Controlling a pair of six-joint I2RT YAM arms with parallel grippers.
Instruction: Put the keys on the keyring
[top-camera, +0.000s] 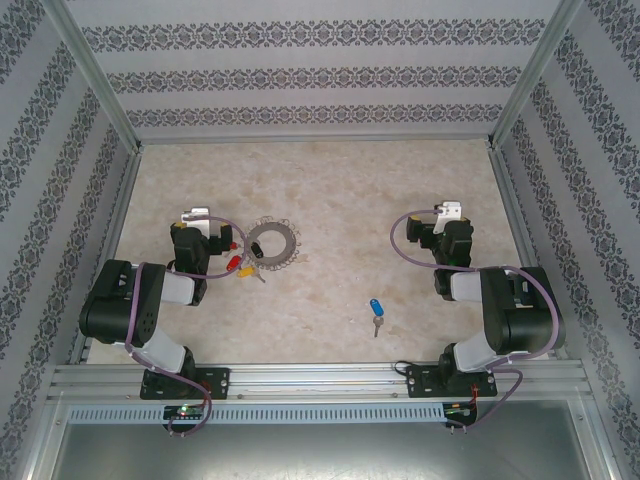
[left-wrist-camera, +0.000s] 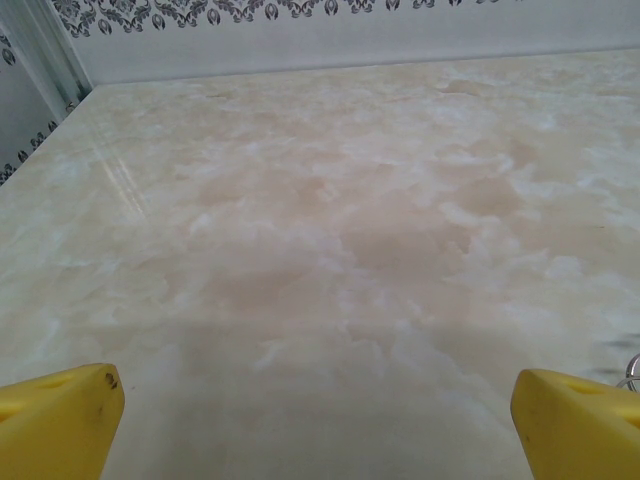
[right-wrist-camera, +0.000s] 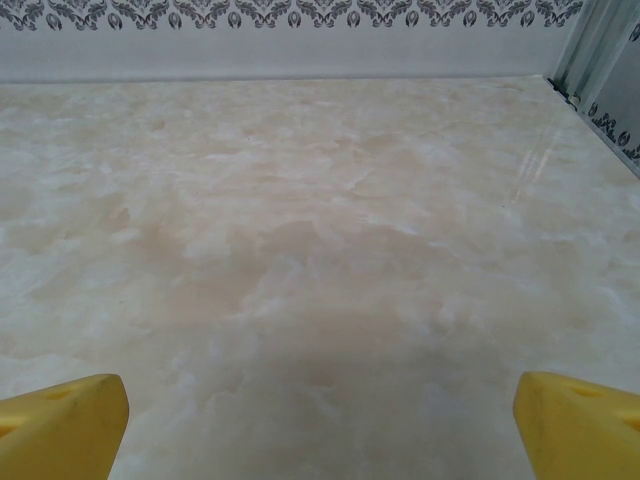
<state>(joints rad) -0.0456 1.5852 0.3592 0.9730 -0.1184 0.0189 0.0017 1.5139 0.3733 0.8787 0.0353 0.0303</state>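
Yellow-fingered left end effector (left-wrist-camera: 315, 405): jaws wide open, empty, over bare tabletop (left-wrist-camera: 330, 230). Just to its right lie the red key (top-camera: 233, 264) and yellow key (top-camera: 245, 271), at the near-left rim of the keyring (top-camera: 272, 244); can't tell if they're attached. Blue key (top-camera: 376, 310) lies alone, long axis near-far, cap far. It's nearer the right end effector (right-wrist-camera: 320, 405), near-left of it; that one is also wide open and empty.
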